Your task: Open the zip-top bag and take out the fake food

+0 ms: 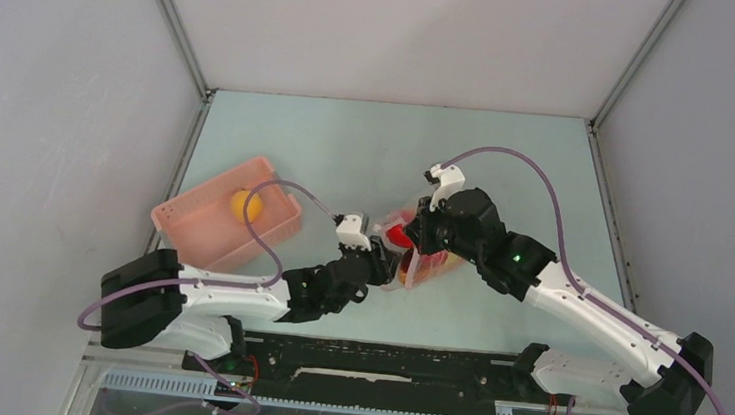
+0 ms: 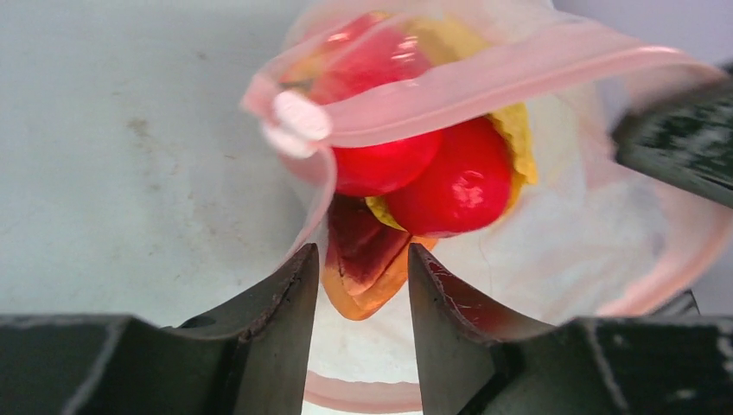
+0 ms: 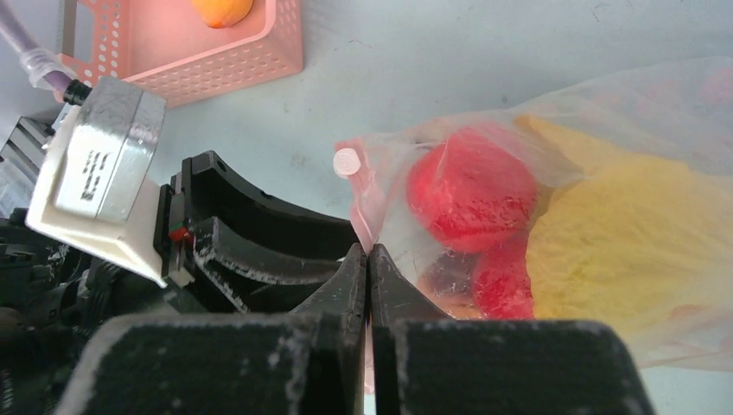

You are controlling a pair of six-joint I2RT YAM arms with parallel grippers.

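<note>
The zip-top bag (image 1: 423, 261) lies at the table's middle with its mouth held open. In the left wrist view its pink zip strip (image 2: 484, 82) arches over two red fruits (image 2: 454, 186), a yellow piece (image 2: 521, 138) and an orange piece (image 2: 367, 281). My left gripper (image 2: 361, 255) is open at the mouth, and the orange piece's tip lies between its fingertips, not gripped. My right gripper (image 3: 369, 251) is shut on the bag's zip edge (image 3: 359, 220), beside the red fruits (image 3: 471, 186) and the yellow piece (image 3: 622, 251). An orange-yellow fruit (image 1: 246, 205) sits in the basket.
A pink slatted basket (image 1: 191, 224) stands left of the bag, and it also shows in the right wrist view (image 3: 251, 60). The two grippers (image 1: 394, 255) are close together at the bag's mouth. Grey walls enclose the table on three sides.
</note>
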